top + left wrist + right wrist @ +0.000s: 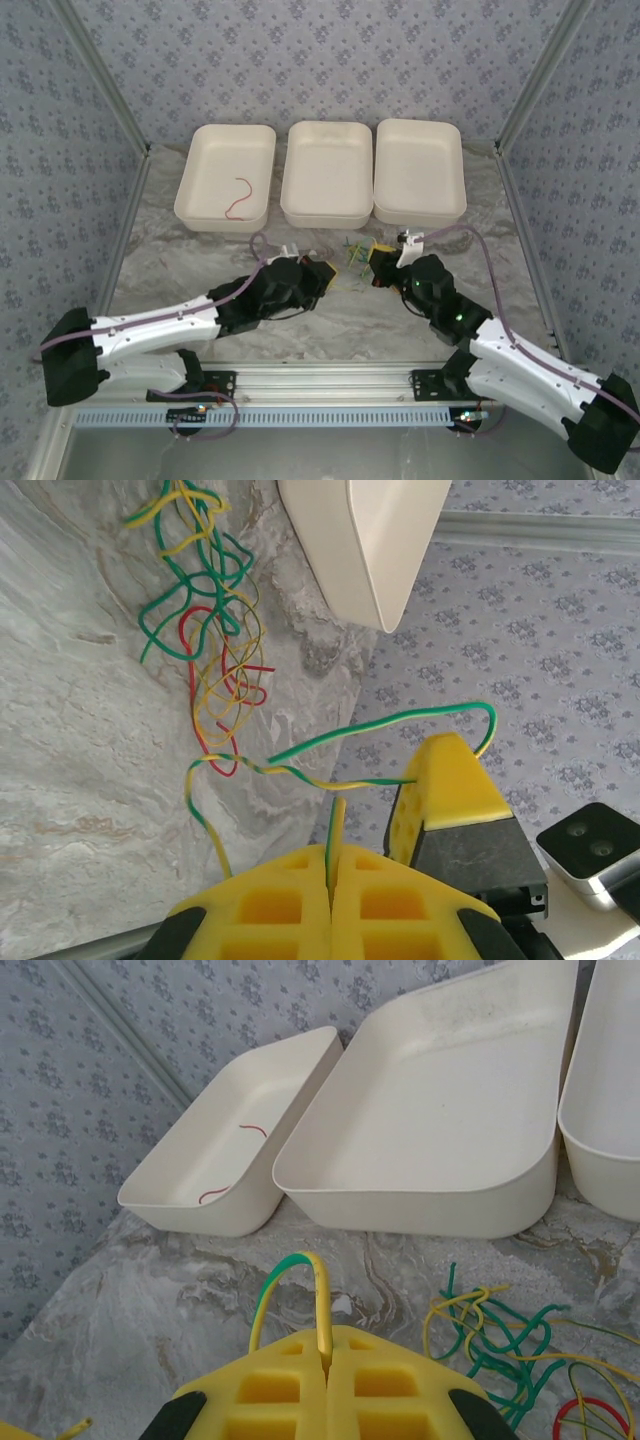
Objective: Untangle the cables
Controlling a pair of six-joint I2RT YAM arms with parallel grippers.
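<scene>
Far left, at the back of the marbled table [330, 320]: left tray [197, 160], with one red cable [238, 198] curled on its floor, well apart from the other wires. Further along the same row: middle tray [296, 205], then right tray [388, 205], side by side.

Left gripper [328, 272]: reaching in from the left, just in front of the middle tray. Clenched, with yellow pads [270, 900] pressed flat together on the green-yellow cable [336, 825], which rises straight out of the seam.

Centre, between the two grippers: tangle of cables [352, 252] resting on the table, near the front wall of the middle tray. In the left wrist view, red, yellow and green loops crossed over one another, with the green-yellow cable clear of the knot, strung between both grippers.

Right gripper [380, 262]: just right of the tangle, facing the left gripper, close but not touching. Clenched likewise. In the right wrist view, a short arch of the green-yellow cable standing up from the closed seam, with the tangle low at the right edge.
</scene>
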